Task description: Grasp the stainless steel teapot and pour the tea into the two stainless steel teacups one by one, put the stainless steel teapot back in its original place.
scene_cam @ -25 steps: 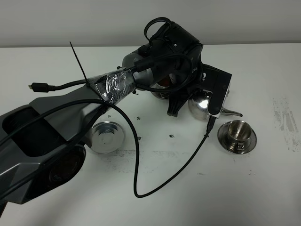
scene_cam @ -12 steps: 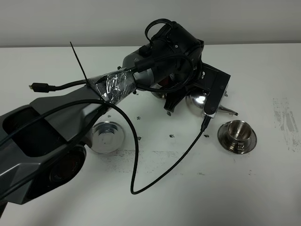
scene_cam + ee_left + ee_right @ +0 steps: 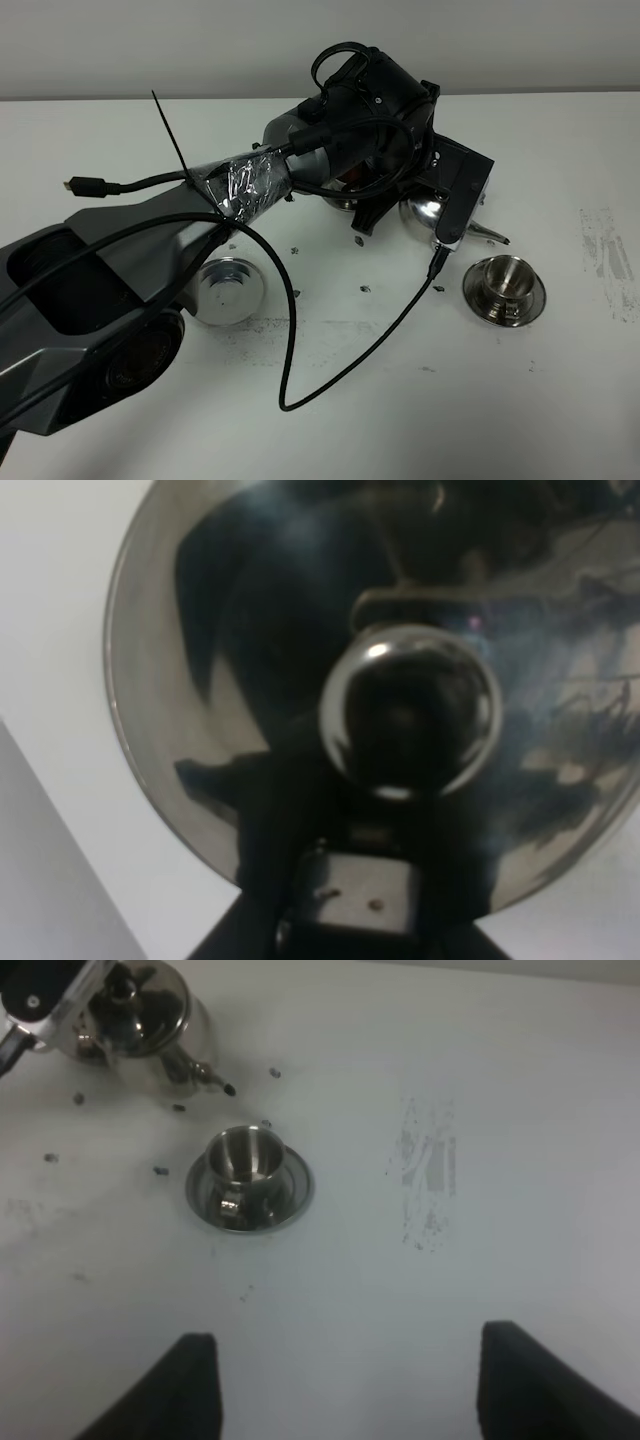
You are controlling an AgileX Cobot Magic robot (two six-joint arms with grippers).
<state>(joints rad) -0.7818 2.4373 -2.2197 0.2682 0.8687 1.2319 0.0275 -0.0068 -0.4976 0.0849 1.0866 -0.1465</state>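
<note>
The stainless steel teapot point(image 3: 422, 214) hangs in my left gripper point(image 3: 447, 205) at the table's middle, with its thin spout point(image 3: 492, 238) pointing right towards a teacup. In the left wrist view the teapot's lid fills most of the frame, with a dark finger point(image 3: 350, 905) against the pot. One teacup point(image 3: 503, 279) stands on its saucer to the right, also in the right wrist view point(image 3: 245, 1165). Of the second teacup only a saucer edge point(image 3: 338, 203) shows behind the left arm. The round steel tray point(image 3: 229, 291) lies bare on the left. My right gripper point(image 3: 350, 1345) is open and empty.
A black cable point(image 3: 350, 360) loops over the table in front of the teapot. Small dark specks point(image 3: 364, 288) dot the surface. A scuffed patch point(image 3: 600, 250) marks the right side. The left arm's body point(image 3: 110, 290) covers the left front.
My left gripper and the teapot have moved slightly back and left, drawing the spout a little away from the right teacup. The cable loop has shifted with them.
</note>
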